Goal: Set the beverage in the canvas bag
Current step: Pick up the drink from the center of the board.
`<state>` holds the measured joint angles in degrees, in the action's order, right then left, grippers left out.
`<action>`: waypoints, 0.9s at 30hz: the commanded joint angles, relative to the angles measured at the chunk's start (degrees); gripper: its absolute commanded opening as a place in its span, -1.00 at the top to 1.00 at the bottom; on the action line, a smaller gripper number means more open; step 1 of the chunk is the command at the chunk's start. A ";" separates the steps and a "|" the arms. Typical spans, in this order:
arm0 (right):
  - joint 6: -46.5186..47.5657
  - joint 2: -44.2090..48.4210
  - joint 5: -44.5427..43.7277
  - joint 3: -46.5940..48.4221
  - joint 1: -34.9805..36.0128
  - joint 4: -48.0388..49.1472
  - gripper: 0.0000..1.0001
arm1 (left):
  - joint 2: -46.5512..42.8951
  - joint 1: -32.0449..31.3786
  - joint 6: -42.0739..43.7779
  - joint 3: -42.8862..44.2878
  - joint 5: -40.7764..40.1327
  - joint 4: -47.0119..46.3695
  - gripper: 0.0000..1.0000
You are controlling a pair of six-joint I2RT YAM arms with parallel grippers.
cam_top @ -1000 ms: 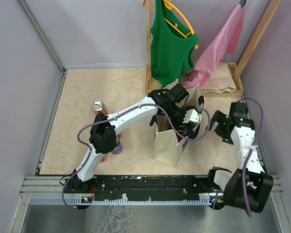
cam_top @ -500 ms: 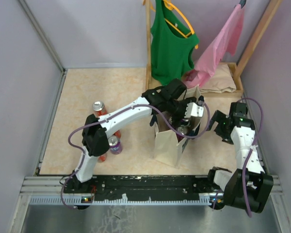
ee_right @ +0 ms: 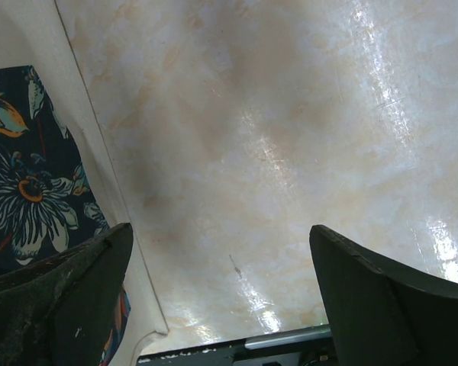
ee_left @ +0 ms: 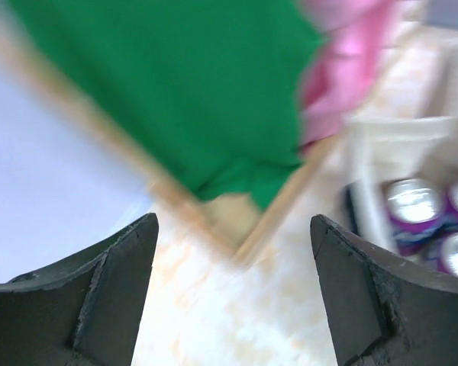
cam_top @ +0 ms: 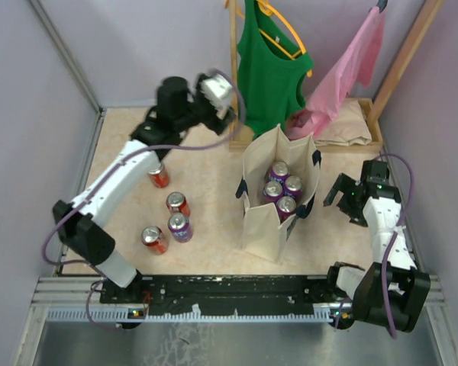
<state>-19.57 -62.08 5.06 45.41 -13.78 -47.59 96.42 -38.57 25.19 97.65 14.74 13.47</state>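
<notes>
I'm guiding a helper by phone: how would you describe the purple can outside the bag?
Find the canvas bag at the centre and look left. There the purple can stands among three red cans, the only purple one outside the bag.

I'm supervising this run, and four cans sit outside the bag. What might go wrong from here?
The open left gripper hangs close to the green tank top and wooden rack post; it may snag them. The red can and purple can stand close together, so grabbing one could topple the other.
</notes>
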 commanded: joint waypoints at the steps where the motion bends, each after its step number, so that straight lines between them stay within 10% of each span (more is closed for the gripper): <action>1: 0.50 -0.20 -0.99 3.12 -0.79 0.65 -0.98 | -9.83 11.06 -9.76 -6.58 -5.15 0.96 -0.73; 10: 0.66 -0.72 -1.69 4.14 -0.76 0.73 -0.98 | -18.77 15.58 -6.00 -17.46 6.04 37.10 -0.88; 27: 0.68 0.84 -2.04 4.20 -0.72 -0.20 -0.98 | -14.83 15.54 -2.76 -28.76 -2.48 39.95 -0.84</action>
<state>-19.55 -62.76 3.90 46.96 -13.78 -47.64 79.59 -22.87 22.33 68.53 14.50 51.96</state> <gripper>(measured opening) 0.991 0.923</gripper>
